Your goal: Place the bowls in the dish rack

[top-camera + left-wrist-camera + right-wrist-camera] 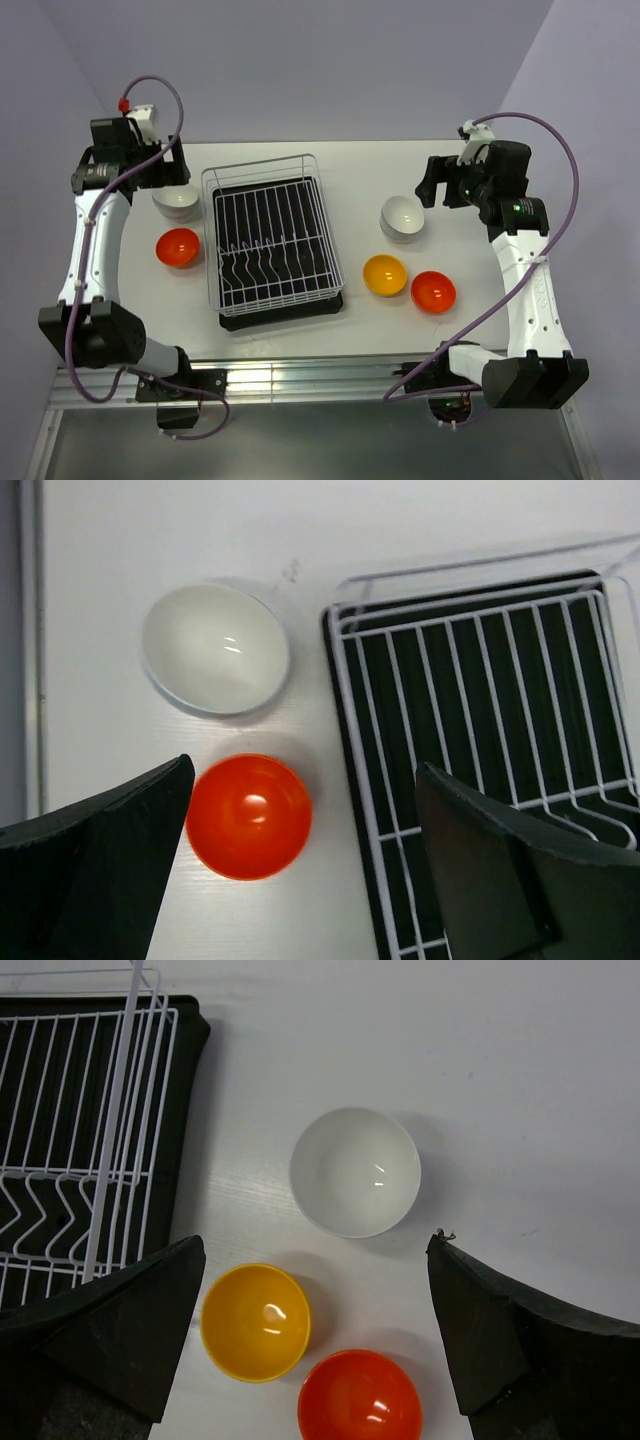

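Observation:
The white wire dish rack [270, 230] on its black tray stands mid-table with no bowl in it. A white bowl [176, 202] and a red-orange bowl [178, 247] sit left of it. Right of it sit a white bowl [403, 218], a yellow-orange bowl [385, 275] and a second red-orange bowl [433, 291]. My left gripper [150, 168] hangs open and empty above the left white bowl [215, 648] and the red-orange bowl [248, 816], beside the rack [470, 700]. My right gripper [438, 182] hangs open and empty above the right white bowl [355, 1172], the yellow-orange bowl [255, 1322] and the red-orange bowl [360, 1397]; the rack [80, 1150] is at the left.
The white table [360, 170] ends at a metal rail [300, 380] on the near side. Purple cables [560, 230] loop off both arms. Grey walls close in behind and at both sides.

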